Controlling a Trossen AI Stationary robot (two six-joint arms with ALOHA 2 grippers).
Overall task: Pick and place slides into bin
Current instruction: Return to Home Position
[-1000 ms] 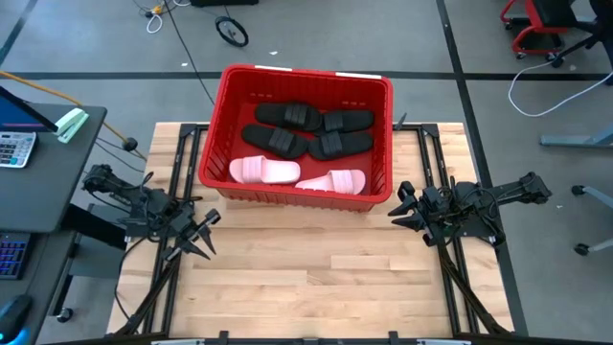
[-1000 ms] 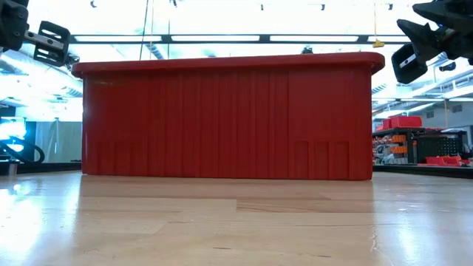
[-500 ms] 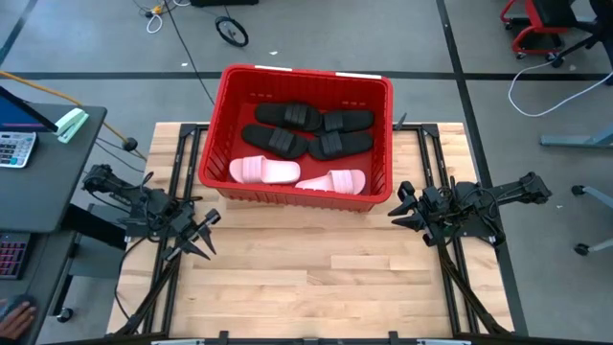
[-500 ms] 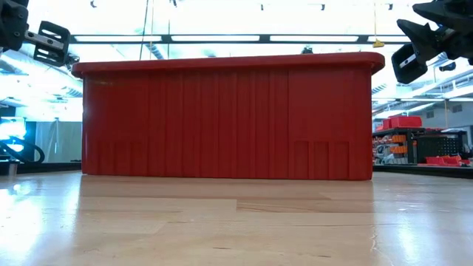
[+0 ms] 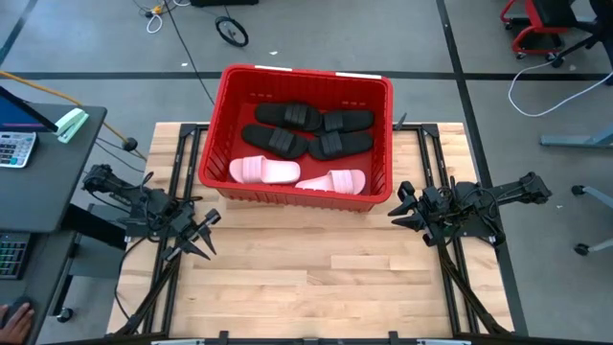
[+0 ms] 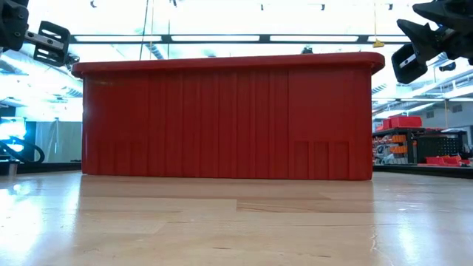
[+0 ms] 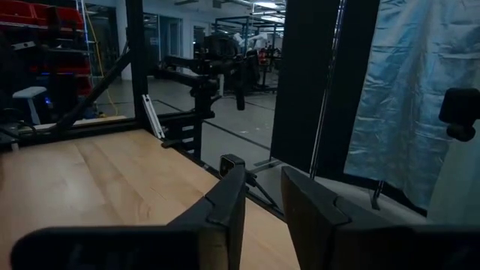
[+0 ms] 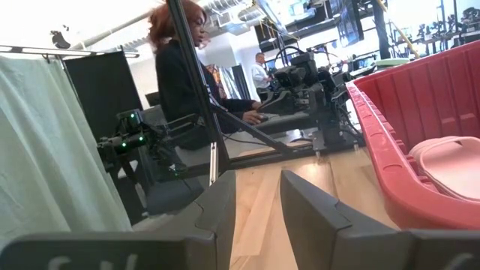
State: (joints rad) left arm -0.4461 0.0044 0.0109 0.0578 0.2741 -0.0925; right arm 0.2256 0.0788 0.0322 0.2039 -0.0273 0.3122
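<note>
The red bin (image 5: 222, 115) stands on the far middle of the wooden table; the low view shows its near wall (image 6: 229, 118). Inside lie four black slides (image 5: 287, 116) (image 5: 347, 121) (image 5: 276, 141) (image 5: 340, 145) and two pale pink slides (image 5: 264, 171) (image 5: 331, 181) along its near wall. One pink slide (image 8: 450, 161) also shows over the bin's rim (image 8: 382, 127) in the right wrist view. My left gripper (image 5: 207, 236) (image 7: 262, 187) is open and empty, near-left of the bin. My right gripper (image 5: 397, 207) (image 8: 259, 191) is open and empty at the bin's near right corner.
Bare wood (image 5: 316, 278) lies between the bin and the table's near edge. A dark desk with a calculator (image 5: 14, 149) stands left of the table. A person's hand (image 5: 14, 313) shows at the lower left, off the table. A person (image 8: 180, 67) sits beyond the table.
</note>
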